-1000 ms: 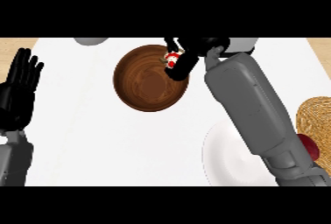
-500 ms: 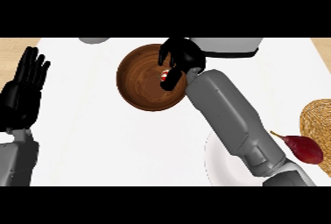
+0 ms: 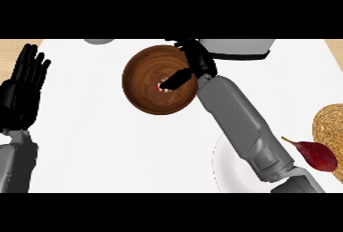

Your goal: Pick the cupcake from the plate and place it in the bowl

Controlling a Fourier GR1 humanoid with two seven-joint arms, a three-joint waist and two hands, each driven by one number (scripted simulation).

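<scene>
The brown wooden bowl [image 3: 149,97] stands at the counter's back centre. The cupcake [image 3: 161,86], red and white, lies near the bowl's middle, partly hidden. My right hand [image 3: 198,63] hovers over the bowl's right rim, and one straightened finger reaches down to the cupcake's right side. No other finger is round the cupcake. The white plate [image 3: 231,170] lies at the lower right, partly under my right forearm. At the left edge my left hand [image 3: 21,90] rests open, fingers up.
A dark red pear-shaped fruit [image 3: 317,155] lies beside the plate at the right, next to a woven straw object [image 3: 331,127] at the right edge. A white and grey appliance [image 3: 237,47] and a grey object [image 3: 100,41] sit along the back.
My right hand carried the cupcake from the bowl's far right rim down into its middle. The fingers that curled round it have since spread. The left hand has not moved.
</scene>
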